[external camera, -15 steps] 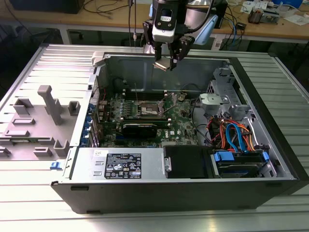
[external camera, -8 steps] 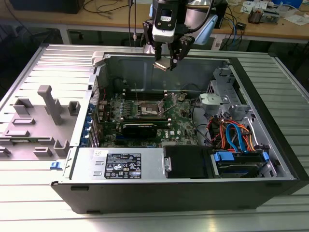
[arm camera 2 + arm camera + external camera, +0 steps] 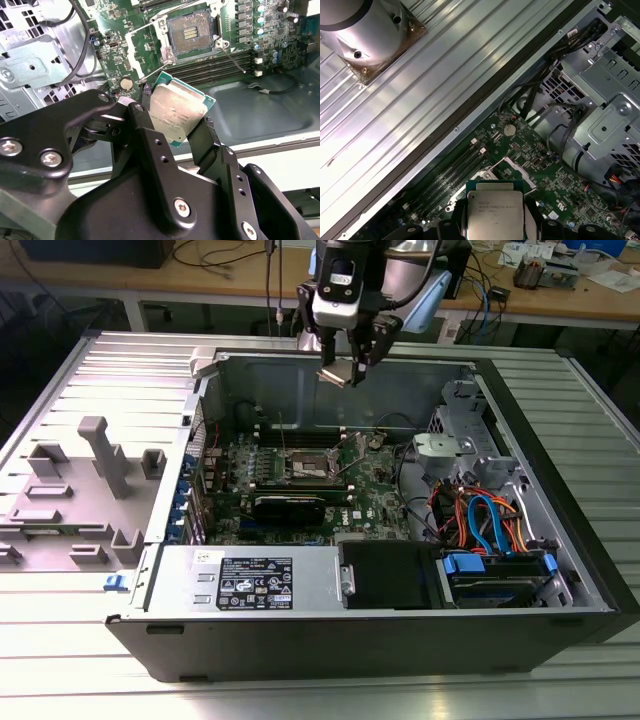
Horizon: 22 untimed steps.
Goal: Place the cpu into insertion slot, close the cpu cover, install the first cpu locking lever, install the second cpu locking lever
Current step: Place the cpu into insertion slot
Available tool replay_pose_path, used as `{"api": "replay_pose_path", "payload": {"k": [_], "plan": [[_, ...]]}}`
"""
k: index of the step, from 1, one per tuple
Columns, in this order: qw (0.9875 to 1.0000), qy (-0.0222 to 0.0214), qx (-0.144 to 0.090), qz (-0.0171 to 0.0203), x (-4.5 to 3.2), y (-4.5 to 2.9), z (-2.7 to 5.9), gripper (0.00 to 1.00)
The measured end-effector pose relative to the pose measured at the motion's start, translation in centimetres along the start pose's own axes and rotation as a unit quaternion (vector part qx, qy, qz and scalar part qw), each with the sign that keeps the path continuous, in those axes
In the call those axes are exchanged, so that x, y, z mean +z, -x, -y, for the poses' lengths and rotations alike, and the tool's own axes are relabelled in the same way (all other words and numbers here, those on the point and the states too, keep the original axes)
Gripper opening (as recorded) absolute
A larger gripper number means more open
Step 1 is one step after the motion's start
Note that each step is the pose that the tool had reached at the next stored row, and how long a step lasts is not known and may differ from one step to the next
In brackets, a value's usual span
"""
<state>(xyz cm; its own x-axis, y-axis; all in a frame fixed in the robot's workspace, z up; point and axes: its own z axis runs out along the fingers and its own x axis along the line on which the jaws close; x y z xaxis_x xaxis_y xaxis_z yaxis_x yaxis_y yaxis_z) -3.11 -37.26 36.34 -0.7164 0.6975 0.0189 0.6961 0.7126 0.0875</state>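
The ribbed metal table (image 3: 80,660) carries an open computer case (image 3: 330,640) lying on its side, so its interior faces up and the arm can come in from above. Inside, toward the exterior view's left, the green motherboard (image 3: 375,488) lies flat on the case floor; drive cages and bundled cables fill the exterior view's right.

The arm (image 3: 352,265) comes down from the far side. Its wrist is roughly vertical and the end effector (image 3: 345,368) points down, level with the top of the case's far wall and well above the board. That height looks chosen to keep the load clear of the wall and the parts below.

The insertion slot (image 3: 192,31) sits apart from the end effector, lower down and nearer in the exterior view. Its dark centre is bare. The cpu cover (image 3: 145,41) appears swung open beside it, and a thin wire lever (image 3: 234,59) stands released, so the socket is ready to receive but nothing is seated yet.

The end effector (image 3: 176,125) is closed on the cpu (image 3: 177,112). Its black fingers (image 3: 207,137) press two opposite edges, which leaves the chip's faces untouched. The chip hangs slightly tilted, with its silvery lid toward the first wrist view.
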Motion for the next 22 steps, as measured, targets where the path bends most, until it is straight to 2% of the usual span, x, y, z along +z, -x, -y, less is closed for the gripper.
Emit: {"api": "replay_pose_path", "payload": {"k": [3, 17, 22], "plan": [[1.0000, 0.0001, 0.006, 0.0006, 0.03, 0.00, 0.00, 0.55], [1.0000, 0.0002, 0.007, 0.0007, 0.05, 0.00, 0.00, 0.55], [0.9998, 0.0005, 0.022, 0.0019, 0.11, 0.10, 0.14, 0.55]]}}
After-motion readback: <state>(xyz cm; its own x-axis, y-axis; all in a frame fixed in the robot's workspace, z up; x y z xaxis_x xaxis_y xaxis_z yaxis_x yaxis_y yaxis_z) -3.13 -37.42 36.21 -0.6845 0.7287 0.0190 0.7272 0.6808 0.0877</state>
